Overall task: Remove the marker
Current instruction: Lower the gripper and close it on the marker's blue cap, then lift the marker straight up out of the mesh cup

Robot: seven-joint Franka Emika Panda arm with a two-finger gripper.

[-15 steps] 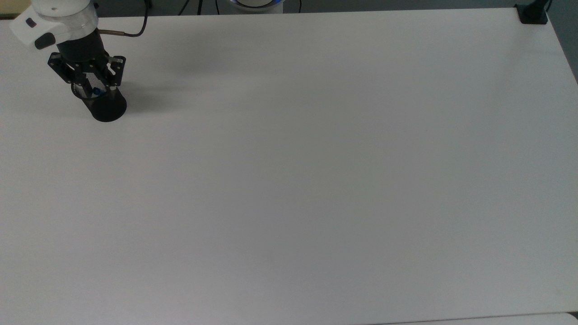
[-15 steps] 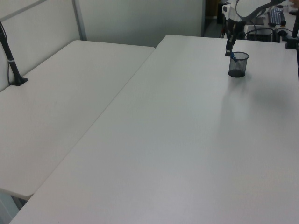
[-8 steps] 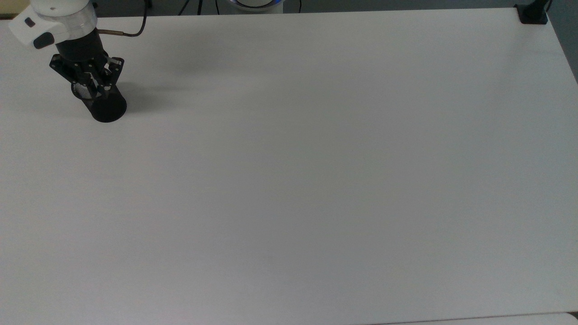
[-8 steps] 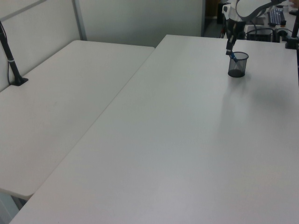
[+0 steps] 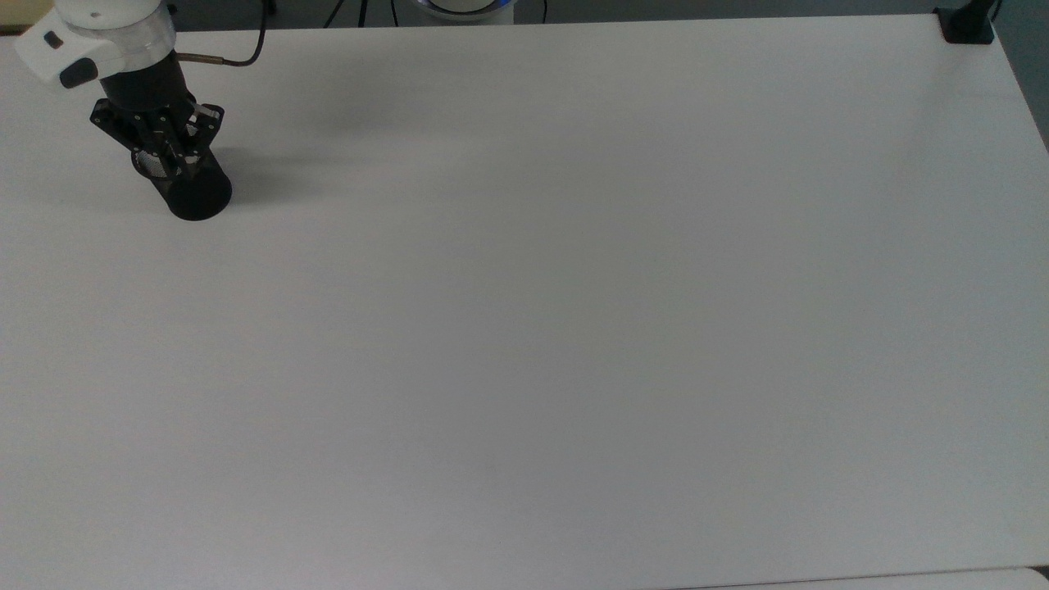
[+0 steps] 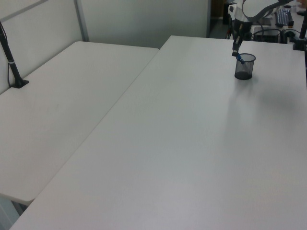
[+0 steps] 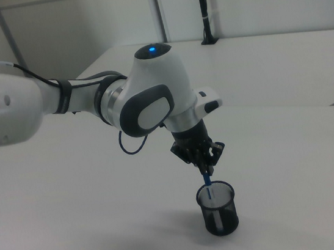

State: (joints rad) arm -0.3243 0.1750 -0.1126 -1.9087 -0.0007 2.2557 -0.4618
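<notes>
The black mesh cup (image 5: 197, 195) (image 6: 244, 67) (image 7: 219, 216) stands upright on the white table (image 5: 574, 328), near the far left corner in the top view. The marker (image 7: 208, 184) (image 6: 240, 58) stands tilted inside it, its blue upper end rising above the rim. My gripper (image 5: 170, 161) (image 6: 235, 51) (image 7: 205, 168) hangs directly over the cup's mouth, pointing down, shut on the marker's top end. In the top view the gripper covers the marker.
A black clamp post (image 5: 967, 24) sits at the table's far right corner in the top view. A cable (image 5: 246, 57) trails behind the arm. In the left view a second white table (image 6: 67, 96) adjoins on the left, with a black post (image 6: 12, 62).
The fingers have drawn together from partly open onto the marker's top. The arm stays over the cup, which has barely shifted.
</notes>
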